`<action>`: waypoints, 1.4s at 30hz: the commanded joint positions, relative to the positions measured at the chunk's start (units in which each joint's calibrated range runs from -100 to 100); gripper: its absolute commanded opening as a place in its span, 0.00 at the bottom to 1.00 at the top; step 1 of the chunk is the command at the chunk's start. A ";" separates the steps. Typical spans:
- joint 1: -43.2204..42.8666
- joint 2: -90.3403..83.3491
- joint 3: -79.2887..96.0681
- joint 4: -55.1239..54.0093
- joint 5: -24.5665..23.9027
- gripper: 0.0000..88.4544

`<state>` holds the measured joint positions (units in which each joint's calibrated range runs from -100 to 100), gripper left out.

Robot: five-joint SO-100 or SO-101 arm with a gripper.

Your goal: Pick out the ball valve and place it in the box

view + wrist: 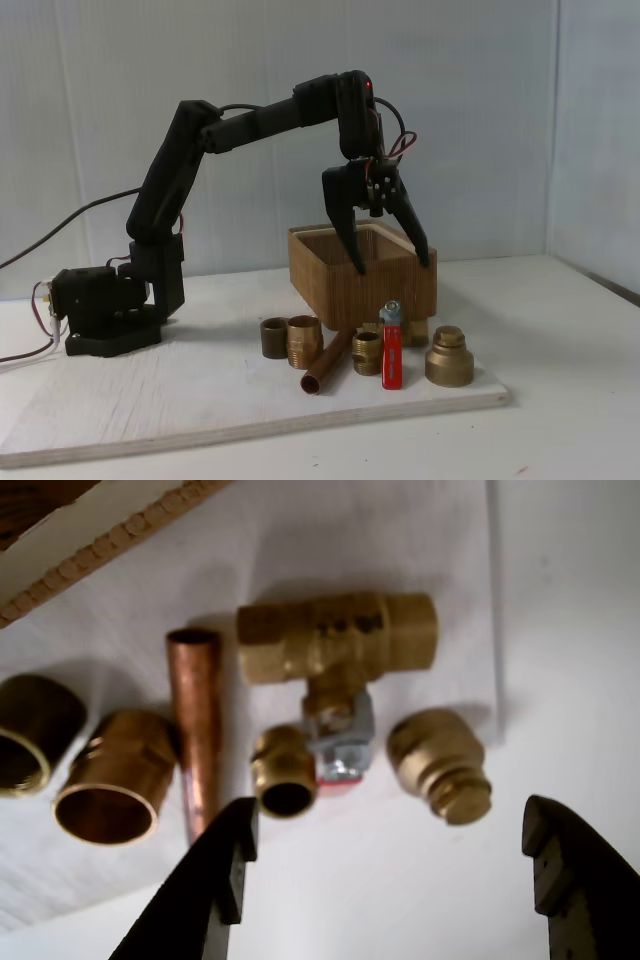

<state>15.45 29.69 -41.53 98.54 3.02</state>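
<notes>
Fixed view: you see the black arm reaching from its base at the left, with the tool hanging above the fittings in front of the box, its two fingers spread wide and holding nothing. The box stands on the pale board that lies on the counter, directly behind the row of fittings.

The ball valve lies on the board just in front of the box's right front corner; its red lever handle points toward the camera, and the silver nut sits at the far end. The brass body is mostly hidden behind the handle and its neighbours.

Around the valve, note what crowds your approach. Just left of the handle stands a small threaded fitting. Beyond that, the copper pipe piece lies slanted, its open end toward the camera. Farther left, two short brass sleeves stand close together. To the right of the handle stands a stepped brass fitting, near but apart from it.

Wrist view: you look down between the spread finger tips of the tool. The ball valve lies crosswise, with the small fitting touching or nearly touching the handle end, the copper pipe just beside the body's left end, and the stepped fitting to the right. A corner of the box enters at upper left.
</notes>
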 commanded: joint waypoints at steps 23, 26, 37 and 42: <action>0.71 7.99 -2.96 0.51 2.83 0.22; 0.71 8.16 -4.49 0.51 2.83 0.18; 1.30 8.76 -6.48 0.17 2.98 0.18; 1.45 8.93 -5.76 -2.76 2.83 0.18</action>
<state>16.64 39.26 -45.44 97.94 5.92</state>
